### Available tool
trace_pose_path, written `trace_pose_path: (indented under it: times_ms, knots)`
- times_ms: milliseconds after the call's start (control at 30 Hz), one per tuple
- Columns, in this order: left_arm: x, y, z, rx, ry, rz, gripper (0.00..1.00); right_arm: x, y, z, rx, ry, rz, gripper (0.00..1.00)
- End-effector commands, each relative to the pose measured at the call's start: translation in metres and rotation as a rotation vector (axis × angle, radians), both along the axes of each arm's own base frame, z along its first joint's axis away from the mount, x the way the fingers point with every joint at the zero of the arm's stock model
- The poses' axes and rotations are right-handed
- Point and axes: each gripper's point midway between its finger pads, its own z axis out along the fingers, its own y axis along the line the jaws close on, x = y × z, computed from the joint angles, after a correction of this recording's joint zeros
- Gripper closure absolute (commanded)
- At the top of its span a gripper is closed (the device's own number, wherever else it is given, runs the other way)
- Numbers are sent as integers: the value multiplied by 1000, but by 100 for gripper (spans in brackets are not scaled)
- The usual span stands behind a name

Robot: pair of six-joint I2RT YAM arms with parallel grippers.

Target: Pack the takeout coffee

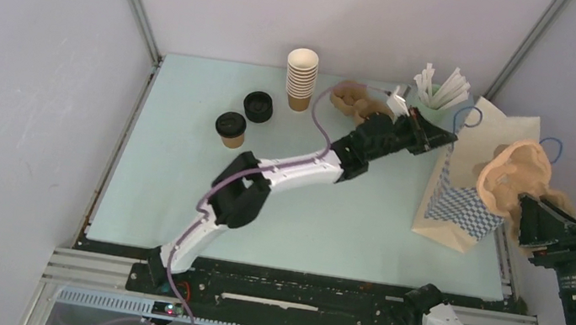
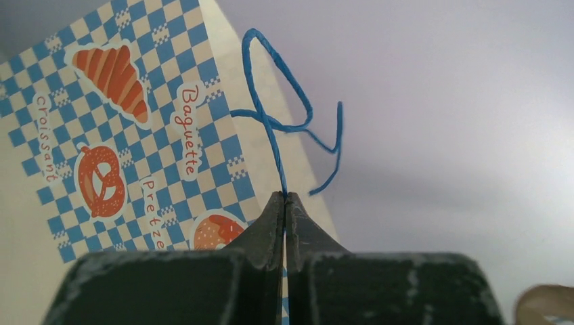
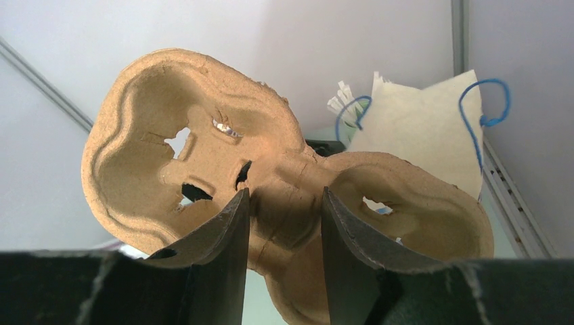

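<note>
R gripper (image 3: 284, 196) clamped on middle neck of pulp cup tray (image 3: 203, 135), held up at right, just beside paper bag (image 1: 469, 179). L gripper (image 2: 285, 198) pinched tight on bag's blue handle (image 2: 271, 128). Takeout coffee (image 1: 230, 131), lidded, stands upright far left on table (image 1: 344, 221), well apart from bag.

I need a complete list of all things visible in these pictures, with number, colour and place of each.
takeout coffee cup: one, brown with black lid, left on the table.
black lid: one, beside it, further back.
cup stack: one, cream and brown, far edge.
table tray: one, brown pulp, far edge.
straws: a bundle, white, far right.
paper bag: one, cream with blue checks, right side.
left tool: shut on bag handle, blue.
right tool: grips held tray, brown pulp, right of the bag.
</note>
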Motion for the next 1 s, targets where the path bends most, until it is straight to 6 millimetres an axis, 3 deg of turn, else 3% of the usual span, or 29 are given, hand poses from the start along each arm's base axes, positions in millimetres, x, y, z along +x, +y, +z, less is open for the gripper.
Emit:
trace_pose_path:
  times_ms: [0,133,233,367,467,633,800,967]
  knots:
    - [-17,85,106,-99,-162,-29,100,18,23,-7,-55,31,75,100]
    - [-30,132,87,-12,-123,-101,100,38,58,-23,-137,87,206,100]
    - [-43,168,62,81,-80,-138,100,46,91,-32,-189,104,354,100]
    - [-68,215,34,174,-80,-179,100,46,137,-36,-223,82,588,100]
    - [-90,252,25,213,-125,-205,100,46,169,-40,-259,62,758,100]
    - [-114,299,-9,324,-167,-219,100,48,204,-51,-347,16,955,100]
    - [-129,333,-12,305,-182,-220,100,36,233,-64,-463,-80,1196,100]
    - [-139,344,5,273,-205,-215,100,23,251,-65,-531,-210,1392,100]
